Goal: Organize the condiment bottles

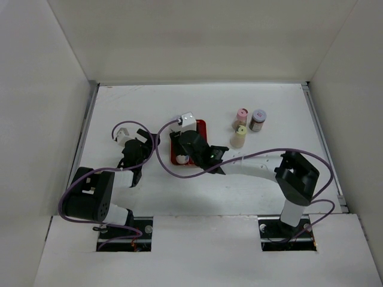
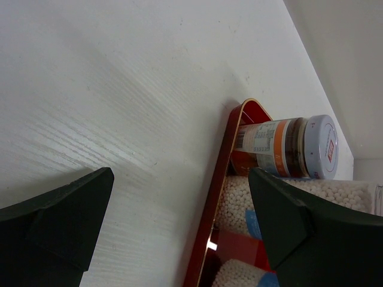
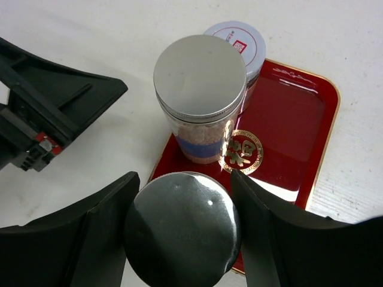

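The red tray [image 1: 201,127] lies mid-table. In the right wrist view the tray [image 3: 293,119] holds a jar with a silver cap and a blue label [image 3: 200,84] and a white-capped jar [image 3: 239,39] behind it. My right gripper [image 3: 184,179] is over the tray's near edge, its fingers pressed on both sides of another silver-capped jar [image 3: 182,236]. My left gripper [image 2: 181,173] is open and empty on the table just left of the tray rim [image 2: 221,179]. Pink-capped [image 1: 242,113], lavender-capped [image 1: 258,116] and pale yellow [image 1: 239,137] jars stand right of the tray.
White walls enclose the table on three sides. My left gripper [image 1: 139,143] sits close to the tray's left side and my right gripper [image 1: 184,155] lies across the tray, its arm reaching in from the right. Purple cables loop over both arms.
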